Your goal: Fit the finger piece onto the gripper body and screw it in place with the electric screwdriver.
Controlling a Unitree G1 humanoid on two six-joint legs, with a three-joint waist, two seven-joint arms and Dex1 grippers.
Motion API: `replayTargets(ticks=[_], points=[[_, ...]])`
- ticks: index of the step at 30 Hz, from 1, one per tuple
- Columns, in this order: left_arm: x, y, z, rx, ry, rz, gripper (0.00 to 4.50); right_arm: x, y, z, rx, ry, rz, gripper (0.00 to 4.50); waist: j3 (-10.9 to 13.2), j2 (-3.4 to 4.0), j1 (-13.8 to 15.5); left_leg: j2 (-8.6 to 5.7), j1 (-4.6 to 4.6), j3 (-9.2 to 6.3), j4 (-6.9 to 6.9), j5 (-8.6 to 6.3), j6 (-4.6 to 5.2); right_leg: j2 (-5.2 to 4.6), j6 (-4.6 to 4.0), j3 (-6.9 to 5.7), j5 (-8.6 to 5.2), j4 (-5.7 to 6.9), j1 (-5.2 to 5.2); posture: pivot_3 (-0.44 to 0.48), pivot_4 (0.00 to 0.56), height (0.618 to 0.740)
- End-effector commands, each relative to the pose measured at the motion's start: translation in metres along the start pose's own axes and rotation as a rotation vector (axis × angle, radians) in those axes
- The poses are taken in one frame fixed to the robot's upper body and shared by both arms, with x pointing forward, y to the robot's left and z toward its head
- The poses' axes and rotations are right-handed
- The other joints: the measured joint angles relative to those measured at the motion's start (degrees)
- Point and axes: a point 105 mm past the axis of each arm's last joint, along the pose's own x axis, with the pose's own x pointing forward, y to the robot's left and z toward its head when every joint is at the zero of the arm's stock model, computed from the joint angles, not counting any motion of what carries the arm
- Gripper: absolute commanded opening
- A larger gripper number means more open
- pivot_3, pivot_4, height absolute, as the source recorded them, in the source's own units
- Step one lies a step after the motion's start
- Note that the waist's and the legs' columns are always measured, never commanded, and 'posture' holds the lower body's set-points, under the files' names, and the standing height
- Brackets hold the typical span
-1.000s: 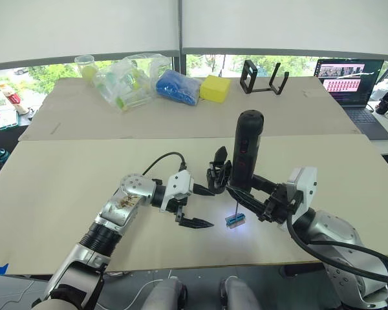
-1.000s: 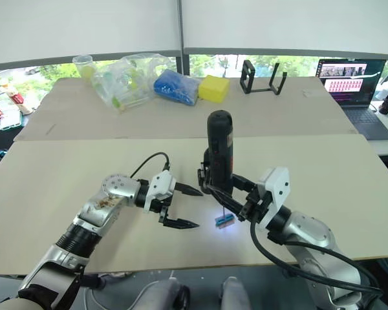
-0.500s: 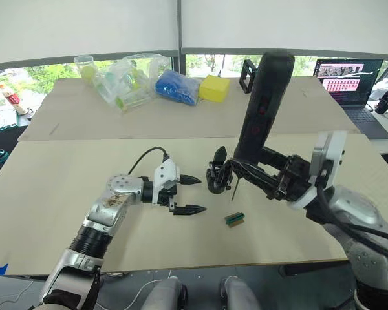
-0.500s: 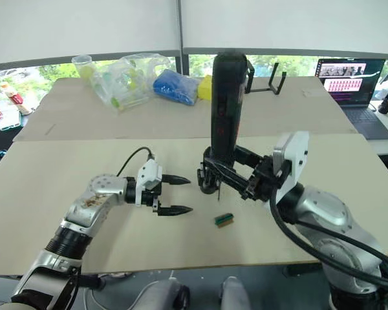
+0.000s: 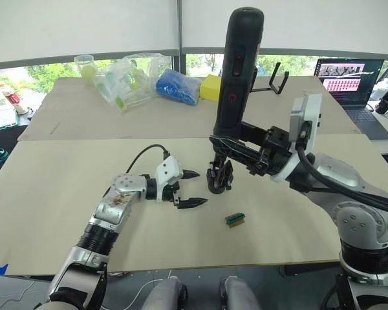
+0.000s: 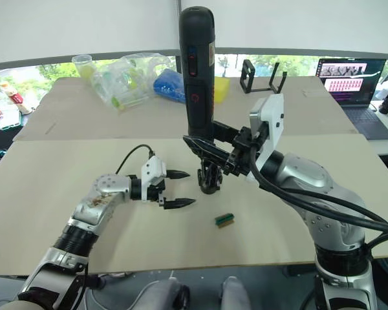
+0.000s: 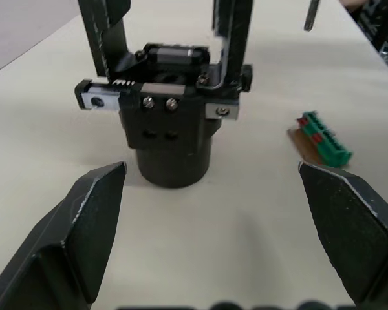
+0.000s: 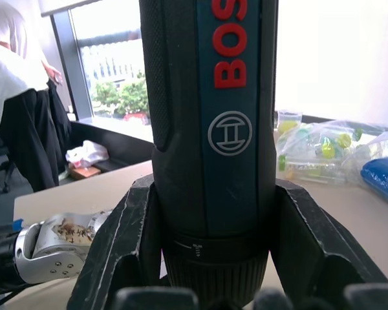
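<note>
I hold long black cylindrical electric screwdriver (image 5: 240,71) clamped in right gripper (image 5: 238,147) above chunky black gripper body (image 7: 171,123); left gripper (image 5: 189,188) spread wide, empty; screwing not finished, I judge

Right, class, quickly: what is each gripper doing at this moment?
Left gripper: open, holding nothing, beside the gripper body.
Right gripper: shut on the electric screwdriver, held upright.

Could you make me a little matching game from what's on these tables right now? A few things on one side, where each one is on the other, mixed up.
Things:
1. screwdriver
2. gripper body
3. green block
4. laptop

Places:
A. far table, right end
B. upright in the right gripper
C. lying on the near table, nearest the robot
D. standing on the near table, in front of the open left gripper

Pairs: 1-B, 2-D, 3-C, 4-A
</note>
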Motion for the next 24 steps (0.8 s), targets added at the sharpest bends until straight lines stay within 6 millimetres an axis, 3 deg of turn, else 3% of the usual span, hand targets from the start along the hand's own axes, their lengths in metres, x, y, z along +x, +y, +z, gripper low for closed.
replayTargets(ticks=[1, 10, 19, 22, 24], points=[[0.007, 0.001, 0.012, 0.049, -0.023, -0.002, 4.50, 0.004, 0.005, 0.015, -0.093, -0.051, 0.032, 1.91, 0.00, 0.00, -0.03, 0.00, 0.00, 0.00, 0.00, 0.00, 0.00, 0.00, 0.00, 0.00, 0.00, 0.00, 0.00, 0.000, 0.150, 0.740], [0.031, 0.001, -0.001, 0.005, 0.008, 0.091, 4.50, 0.004, 0.004, 0.011, -0.114, -0.049, 0.038, 1.91, 0.00, 0.00, -0.02, 0.00, -0.03, 0.00, 0.00, 0.00, 0.01, 0.00, 0.00, 0.01, 0.00, 0.06, -0.01, 0.000, 0.150, 0.740], [0.062, 0.017, -0.012, -0.036, 0.015, 0.219, 4.50, 0.006, 0.007, 0.018, -0.121, -0.072, 0.050, 1.91, 0.00, -0.01, 0.14, -0.01, -0.02, 0.00, 0.01, 0.00, 0.00, 0.00, 0.00, 0.00, 0.00, 0.03, -0.02, 0.000, 0.150, 0.740], [0.069, 0.018, -0.008, -0.047, -0.024, 0.198, 3.62, 0.005, 0.007, 0.021, -0.128, -0.077, 0.050, 1.91, 0.00, -0.01, 0.09, -0.01, -0.02, 0.01, 0.03, 0.00, 0.00, -0.01, 0.00, 0.01, 0.00, 0.03, -0.02, 0.000, 0.150, 0.740], [0.071, 0.018, -0.006, -0.043, -0.037, 0.169, 2.72, 0.005, 0.008, 0.022, -0.129, -0.079, 0.051, 1.91, 0.00, -0.01, 0.11, -0.01, -0.03, 0.01, 0.03, 0.00, 0.00, -0.02, 0.00, 0.00, 0.00, 0.03, -0.02, 0.000, 0.150, 0.740]])
